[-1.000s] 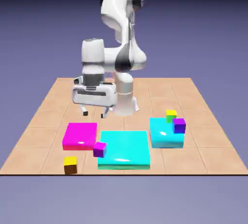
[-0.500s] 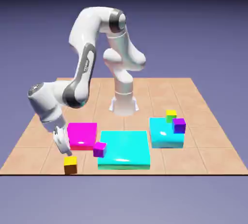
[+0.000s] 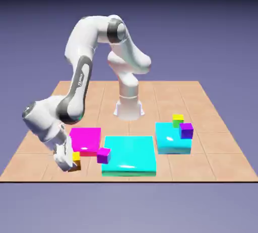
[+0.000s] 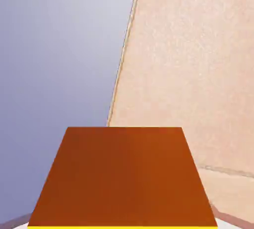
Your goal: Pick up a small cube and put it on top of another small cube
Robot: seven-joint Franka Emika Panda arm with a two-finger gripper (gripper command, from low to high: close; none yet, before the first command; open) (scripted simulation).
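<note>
Yellow cube (image 3: 76, 156) is held just above the table (image 3: 201, 101) near its front edge, at about 8 o'clock in the exterior view, just beside the pink slab (image 3: 86, 139). The gripper (image 3: 70, 162) is down over it, jaws closed narrow on its sides, lifting it. A purple cube (image 3: 104, 155) lies close at 3 o'clock, a likely target.

Hand view: the cube (image 4: 123, 176) fills the 6 o'clock area, brown face toward the camera, because it is clamped between the fingers.

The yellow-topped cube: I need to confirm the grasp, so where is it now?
In the exterior view the yellow-topped cube is held just above the table near its front edge at the view's left, at the end effector, beside the magenta block. In the hand view it fills the lower frame.
</note>
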